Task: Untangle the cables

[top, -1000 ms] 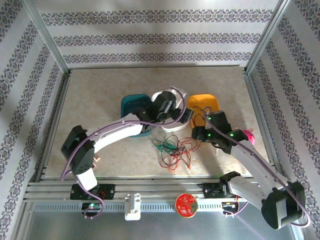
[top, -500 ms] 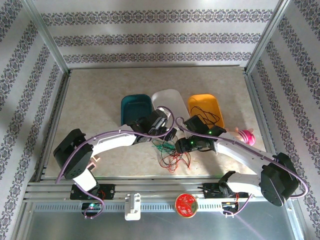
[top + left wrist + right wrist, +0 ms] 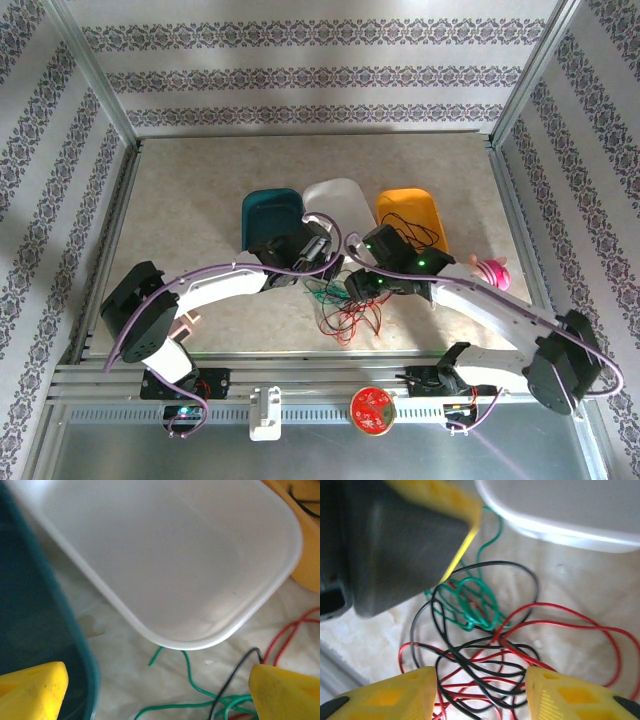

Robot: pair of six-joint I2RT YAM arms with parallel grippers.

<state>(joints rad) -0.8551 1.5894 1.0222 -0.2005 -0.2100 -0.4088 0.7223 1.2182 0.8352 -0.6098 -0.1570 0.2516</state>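
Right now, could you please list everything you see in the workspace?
cables: one tangle, red, green, black, on the table before the white bin
black cable: one, black, in the orange bin
teal bin, white bin, orange bin: one each, in a row mid-table
pink object: one, right of the orange bin
red disc: one, on the near rail
left gripper: yellow fingers, open, at the bins' near edges
right gripper: yellow fingers, open, over the tangle

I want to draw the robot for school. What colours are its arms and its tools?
Both arms, the left arm and right arm, have curved white shells with chunky black joints. A thick purple cable loops along each. Small green lights glow on the right one. The left tool and right tool have bright yellow fingers.
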